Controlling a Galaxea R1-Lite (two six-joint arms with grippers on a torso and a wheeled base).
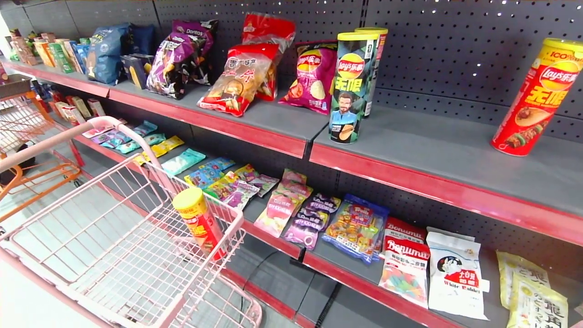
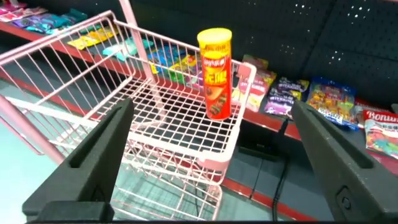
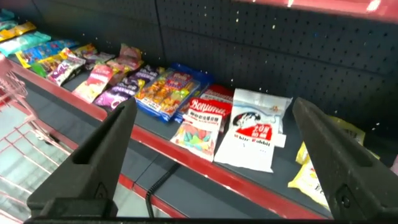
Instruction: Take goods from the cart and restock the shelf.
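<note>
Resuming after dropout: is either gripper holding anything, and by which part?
Nothing is held. Both open: left gripper facing the can in the cart, right gripper facing the lower shelf.

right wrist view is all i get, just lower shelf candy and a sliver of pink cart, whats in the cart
Observer: One red chip can with a yellow lid stands upright in the pink cart, in the corner nearest the shelf.
Operator: ok where do cans like that go
Observer: On the upper shelf. A matching red can stands near its right end and a green can stands further left, with bare shelf between them.
</note>
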